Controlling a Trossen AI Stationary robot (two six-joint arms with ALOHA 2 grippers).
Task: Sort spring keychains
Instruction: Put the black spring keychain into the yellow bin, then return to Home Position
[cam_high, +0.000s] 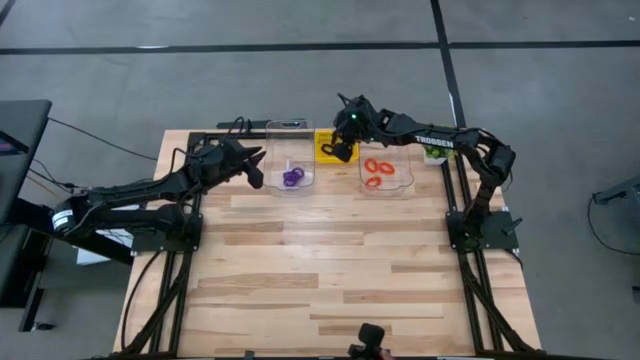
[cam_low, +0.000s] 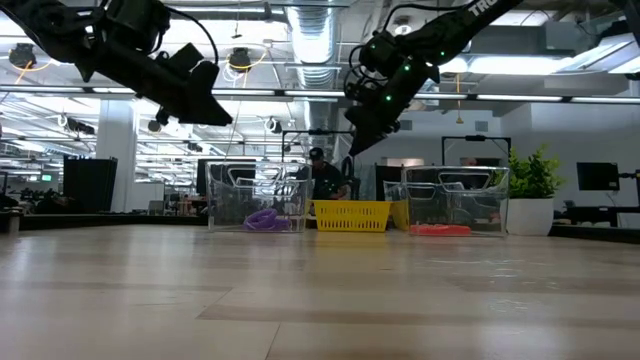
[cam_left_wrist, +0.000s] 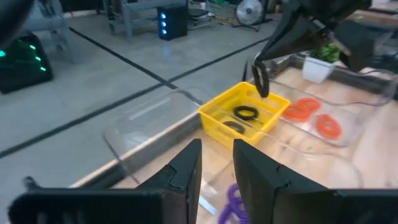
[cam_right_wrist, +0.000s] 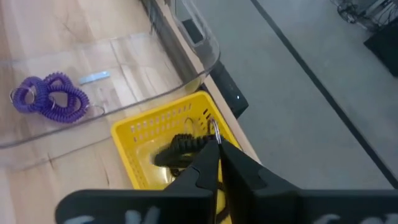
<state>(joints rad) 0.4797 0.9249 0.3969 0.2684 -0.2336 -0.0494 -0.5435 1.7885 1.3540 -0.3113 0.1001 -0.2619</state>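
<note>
My right gripper (cam_high: 341, 152) hangs over the yellow basket (cam_high: 327, 143) at the table's far edge, shut on a black spring keychain (cam_left_wrist: 262, 84). Two more black keychains (cam_left_wrist: 244, 113) lie on the basket's floor. Purple keychains (cam_high: 292, 177) rest in the left clear bin (cam_high: 289, 128). Orange-red ones (cam_high: 376, 172) lie in the right clear bin (cam_high: 400, 182). My left gripper (cam_high: 256, 176) hovers just left of the purple bin, above the table, its fingers (cam_left_wrist: 186, 167) a little apart and holding nothing. My right gripper pinches the black keychain by its upper end (cam_left_wrist: 257, 65) between the two fingertips, coming from above and pointing down. The coiled loop hangs below the fingers, lifted clear above the yellow basket (cam_left_wrist: 219, 106). In the right wrist view its small metal ring (cam_right_wrist: 214, 129) shows at the fingertips.
The two clear bins and the basket stand in a row along the table's far edge. A small potted plant (cam_low: 530, 195) stands at the far right corner. The wooden tabletop (cam_high: 330, 270) stretches toward the near edge.
</note>
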